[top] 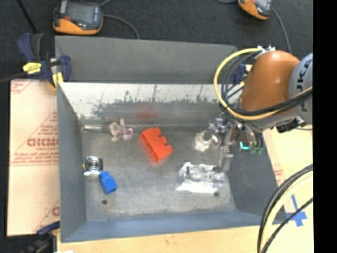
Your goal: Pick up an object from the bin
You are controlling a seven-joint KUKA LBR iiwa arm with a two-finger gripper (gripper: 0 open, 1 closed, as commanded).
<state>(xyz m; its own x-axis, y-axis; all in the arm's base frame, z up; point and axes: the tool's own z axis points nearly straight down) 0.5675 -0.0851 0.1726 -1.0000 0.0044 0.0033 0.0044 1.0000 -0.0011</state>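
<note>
My gripper point(223, 161) hangs over the right part of the bin, its thin fingers pointing down just above the right end of a clear, shiny plastic piece point(199, 179) lying on the floor. A small clear rounded thing point(203, 140) sits just left of the gripper's body. An orange-red toy brick point(155, 144) lies in the middle of the bin, well left of the gripper.
At the left lie a blue block point(108, 183) and a silver round metal part point(92, 165) touching it. A small pale pinkish thing point(121, 130) rests near the back wall. The orange cover and cables sit over the bin's right rim.
</note>
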